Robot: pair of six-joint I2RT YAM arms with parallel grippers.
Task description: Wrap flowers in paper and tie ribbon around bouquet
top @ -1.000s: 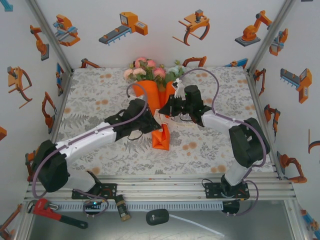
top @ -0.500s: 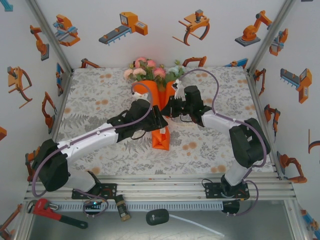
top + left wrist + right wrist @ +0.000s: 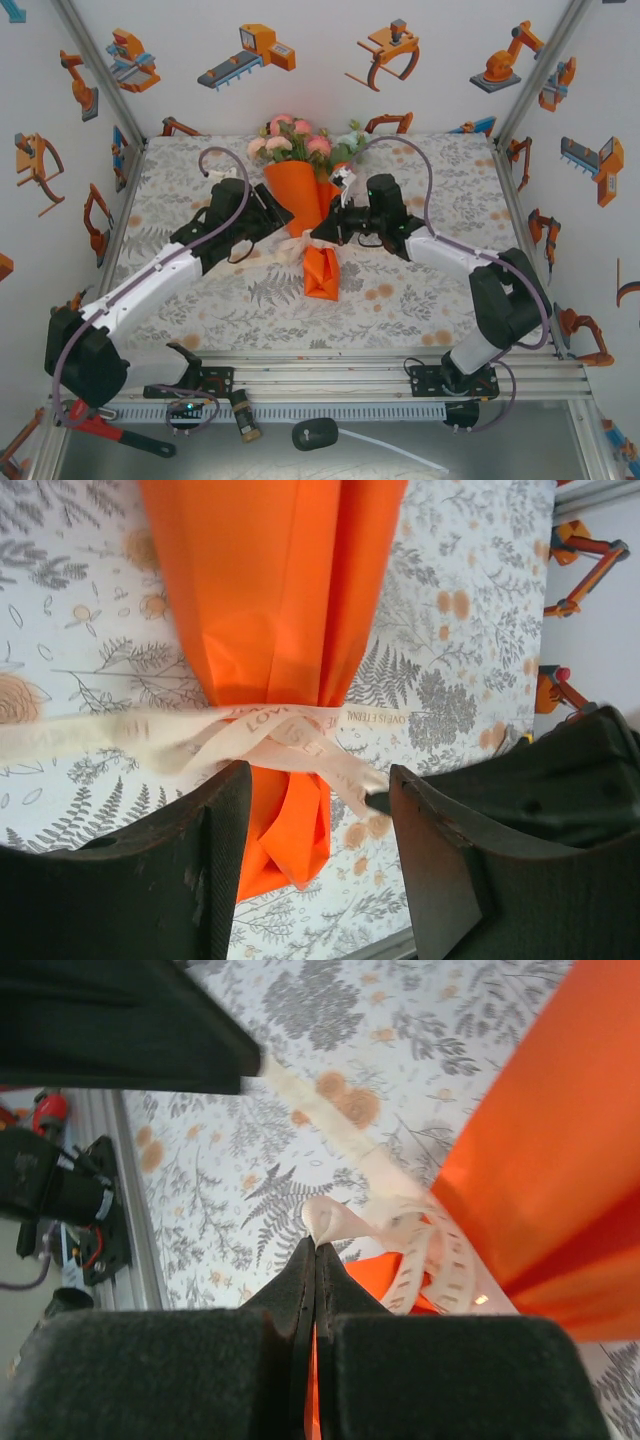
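Observation:
The bouquet (image 3: 298, 190) lies mid-table, an orange paper (image 3: 270, 580) cone with pink and cream flowers (image 3: 298, 142) at its far end and a folded tail (image 3: 321, 276) toward me. The cream ribbon (image 3: 280, 730) is wound round the cone's narrow waist. My right gripper (image 3: 323, 232) is shut on a small loop of ribbon (image 3: 335, 1218) beside the cone, fingertips (image 3: 316, 1245) pressed together. A second strand of ribbon (image 3: 320, 1110) runs out loose to the left. The left gripper (image 3: 320, 775) stands open just left of the cone, with the waist and tail seen between its jaws.
The leaf-patterned tablecloth (image 3: 190, 190) covers the table inside white walls with aluminium posts. In front of the arm bases runs a metal rail (image 3: 330, 372), with a red wrench (image 3: 100, 420) and a black plug on a white cable (image 3: 316, 433) below it.
My left arm has swung back to the left, off the cone it was over, and the ribbon strand now lies loose out that way. The right gripper has barely moved, still at the waist.

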